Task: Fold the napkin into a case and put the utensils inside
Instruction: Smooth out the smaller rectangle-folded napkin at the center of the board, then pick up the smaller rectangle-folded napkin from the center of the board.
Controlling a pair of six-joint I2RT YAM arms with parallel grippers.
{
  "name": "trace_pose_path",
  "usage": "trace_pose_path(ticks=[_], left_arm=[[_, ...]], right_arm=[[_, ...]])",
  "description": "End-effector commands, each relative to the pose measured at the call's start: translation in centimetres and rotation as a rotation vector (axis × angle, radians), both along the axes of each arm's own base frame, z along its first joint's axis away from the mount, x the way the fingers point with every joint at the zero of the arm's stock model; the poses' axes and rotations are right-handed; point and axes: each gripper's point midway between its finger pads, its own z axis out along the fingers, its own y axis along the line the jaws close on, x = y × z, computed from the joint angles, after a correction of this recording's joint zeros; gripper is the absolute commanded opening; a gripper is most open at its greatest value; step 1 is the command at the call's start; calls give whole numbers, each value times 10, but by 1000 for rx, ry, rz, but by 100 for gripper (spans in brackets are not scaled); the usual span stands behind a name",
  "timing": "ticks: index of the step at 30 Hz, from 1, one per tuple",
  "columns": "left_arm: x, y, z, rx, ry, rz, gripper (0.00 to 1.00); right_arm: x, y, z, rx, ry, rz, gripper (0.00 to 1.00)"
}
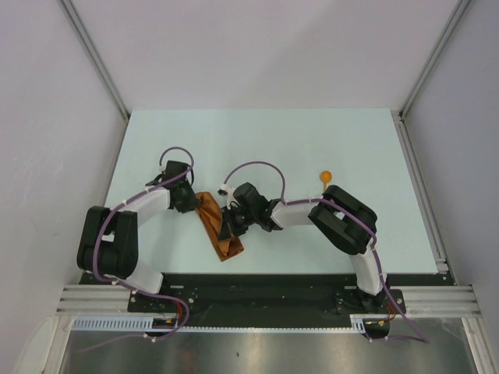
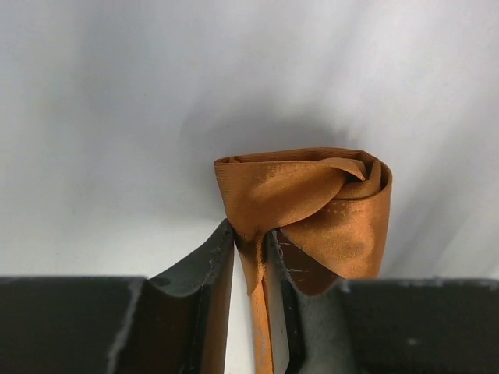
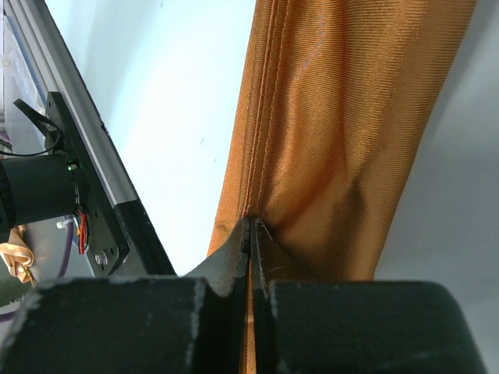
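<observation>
**Rust-orange woven cloth napkin (image 1: 219, 227) strung between two grippers**

Folded into a long, fine-ribbed, faintly glossy strip with a stitched hem, it spans both sets of jaws. The right gripper (image 3: 249, 234), forearm angled inward, is clamped tight on its edge. The left gripper (image 2: 248, 261) straddles a pinched fold beneath a rolled end, jaws slightly apart.

napkin (image 1: 221, 230): rust-orange, plain, no print. Fine woven rib with a sheen; same-colour stitch lines along the hem in the right wrist view.
desk (image 1: 296, 140): pale mint-white, unpatterned.
spoon (image 1: 326, 177), 2 o'clock from the napkin: orange bowl.
arms (image 1: 117, 241): black with white links; cables (image 1: 257, 165) purple.
left gripper (image 2: 249, 238) and right gripper (image 3: 249, 230): both matte black.
rail (image 1: 93, 296) at the desk's 6 o'clock edge: silver, beside a black plate (image 1: 265, 292).
walls (image 1: 47, 117): white-grey.
</observation>
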Motion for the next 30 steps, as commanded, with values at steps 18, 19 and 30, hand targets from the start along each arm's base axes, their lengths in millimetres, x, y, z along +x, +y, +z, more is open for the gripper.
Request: trace_pose_path(ticks=[18, 19, 30], left_arm=[[-11, 9, 91, -39, -208, 20, 61], [-13, 12, 97, -45, -218, 31, 61], [-37, 38, 192, -47, -444, 42, 62]], right_arm=[[9, 4, 15, -152, -129, 35, 0], [8, 2, 16, -181, -135, 40, 0], [40, 8, 24, -316, -251, 8, 39]])
